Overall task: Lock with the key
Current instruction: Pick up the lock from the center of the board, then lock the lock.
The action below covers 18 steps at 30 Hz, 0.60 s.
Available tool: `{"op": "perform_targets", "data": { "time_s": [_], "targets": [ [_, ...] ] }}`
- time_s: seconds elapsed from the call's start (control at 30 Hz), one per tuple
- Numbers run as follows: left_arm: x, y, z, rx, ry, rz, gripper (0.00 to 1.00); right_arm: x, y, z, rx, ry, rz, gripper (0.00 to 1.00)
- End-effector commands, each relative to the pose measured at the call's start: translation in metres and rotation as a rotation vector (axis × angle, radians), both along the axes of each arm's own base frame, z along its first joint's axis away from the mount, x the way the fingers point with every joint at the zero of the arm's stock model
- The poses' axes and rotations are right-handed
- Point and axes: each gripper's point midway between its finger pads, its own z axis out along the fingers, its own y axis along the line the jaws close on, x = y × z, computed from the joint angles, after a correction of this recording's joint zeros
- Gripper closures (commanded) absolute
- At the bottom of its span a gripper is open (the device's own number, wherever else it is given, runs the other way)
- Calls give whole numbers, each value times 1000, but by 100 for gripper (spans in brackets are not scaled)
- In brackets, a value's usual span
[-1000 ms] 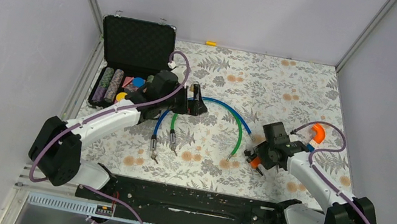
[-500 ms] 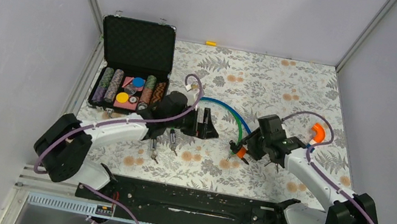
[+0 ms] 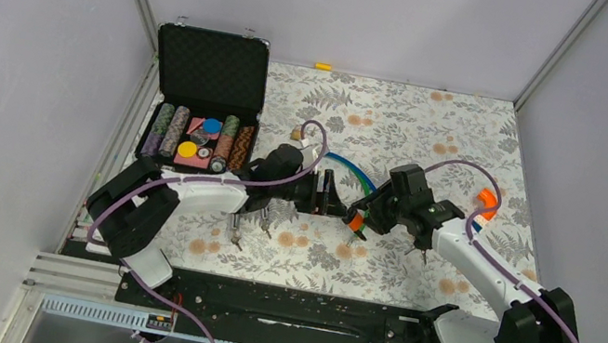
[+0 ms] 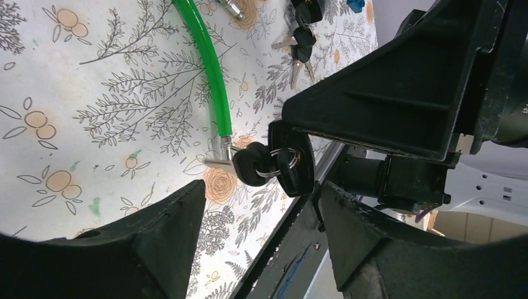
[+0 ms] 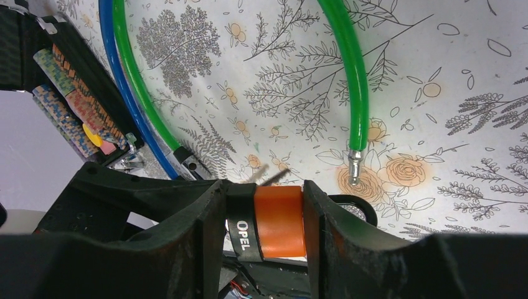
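My right gripper point(image 5: 264, 218) is shut on an orange lock body point(image 5: 280, 221) with a black band marked OPEL, held above the middle of the table point(image 3: 440, 129). In the top view this lock point(image 3: 356, 222) hangs between the two arms. A bunch of black-headed keys point(image 4: 274, 165) on a ring sticks out at the lock. My left gripper point(image 4: 261, 187) faces it, jaws apart, with the key heads just beyond its fingertips and not touched. The fingers point(image 4: 155, 243) are not on anything.
A green cable point(image 4: 205, 68) and a blue cable point(image 5: 124, 106) lie curved on the flowered cloth under both grippers. An open black case point(image 3: 209, 70) with poker chips stands at the back left. More keys point(image 4: 302, 43) lie loose near the right arm.
Both arms have come together at the table's middle: the left moved right, the right moved left carrying the orange lock. The left jaws have narrowed.
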Motion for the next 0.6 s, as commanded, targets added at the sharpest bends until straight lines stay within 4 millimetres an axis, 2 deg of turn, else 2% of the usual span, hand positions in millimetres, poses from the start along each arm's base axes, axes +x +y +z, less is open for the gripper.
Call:
{"op": "perform_targets", "data": {
  "time_s": [0.0, 0.23, 0.57],
  "targets": [
    [2, -19, 38, -117, -24, -43, 33, 11, 17, 25, 67, -39, 10, 79],
    [-3, -25, 44, -137, 43, -66, 31, 15, 24, 30, 84, -34, 23, 79],
    [2, -34, 37, -132, 100, -52, 55, 15, 31, 36, 127, -25, 31, 79]
  ]
}}
